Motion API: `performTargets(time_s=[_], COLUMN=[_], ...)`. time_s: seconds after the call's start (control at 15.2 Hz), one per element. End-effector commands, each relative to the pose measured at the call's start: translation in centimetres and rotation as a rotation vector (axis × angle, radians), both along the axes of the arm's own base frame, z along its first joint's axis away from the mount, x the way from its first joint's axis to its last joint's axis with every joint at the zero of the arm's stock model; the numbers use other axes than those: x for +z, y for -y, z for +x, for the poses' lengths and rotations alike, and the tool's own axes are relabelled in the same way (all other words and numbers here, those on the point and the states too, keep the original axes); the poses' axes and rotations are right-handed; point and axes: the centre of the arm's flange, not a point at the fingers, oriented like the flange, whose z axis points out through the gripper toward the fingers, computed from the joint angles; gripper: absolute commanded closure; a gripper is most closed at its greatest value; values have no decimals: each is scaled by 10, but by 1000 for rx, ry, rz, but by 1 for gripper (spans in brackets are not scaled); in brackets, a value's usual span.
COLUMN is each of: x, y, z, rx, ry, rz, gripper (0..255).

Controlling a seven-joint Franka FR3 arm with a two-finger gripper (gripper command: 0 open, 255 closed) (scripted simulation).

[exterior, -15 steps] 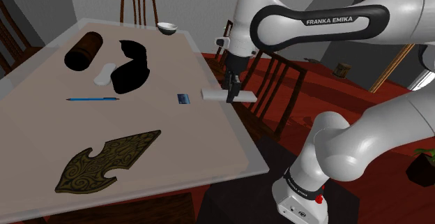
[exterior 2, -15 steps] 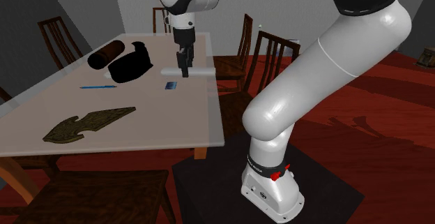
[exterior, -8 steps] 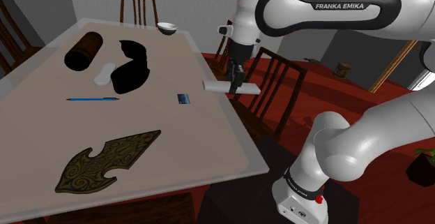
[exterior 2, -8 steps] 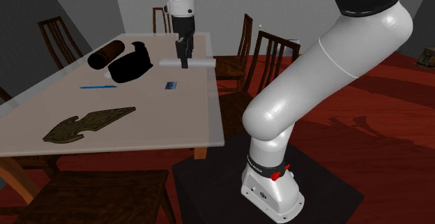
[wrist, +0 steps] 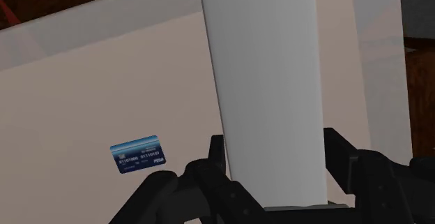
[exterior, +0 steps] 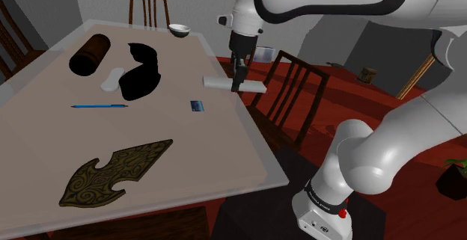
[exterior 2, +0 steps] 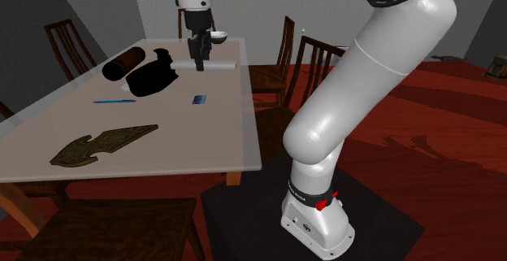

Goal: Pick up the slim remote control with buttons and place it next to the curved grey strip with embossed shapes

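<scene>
tool (exterior: 238,80) is clamped on the slim white remote (exterior: 217,83), which is held level above the counter (exterior: 187,156). a blue card (exterior: 197,105) is seen flat on it.

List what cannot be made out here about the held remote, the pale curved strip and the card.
- The remote, clasped in the pincer: buttons. The wrist view shows a plain white face, and the frame cuts off its far end.
- The pale curved strip: embossed shapes, too small in the shoulder view. In the second exterior view the black object hides most of it.
- The blue card: print too small to read.
</scene>
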Motion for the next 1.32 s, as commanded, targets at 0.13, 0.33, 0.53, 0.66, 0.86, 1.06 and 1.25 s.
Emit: performTargets(time_s=[0.13,0.33,0.53,0.66,0.86,1.06,1.25], x=[1,1,1,1,2,2,2], y=[-27,-47,-68,-82,-103,-124,-144], z=[47,80,114,136,170,204,235], rx=[0,0,0,0,0,0,0], ry=[0,0,0,0,0,0,0], rz=[0,0,0,0,0,0,0], gripper=[255,255,255,255,255,255,255])
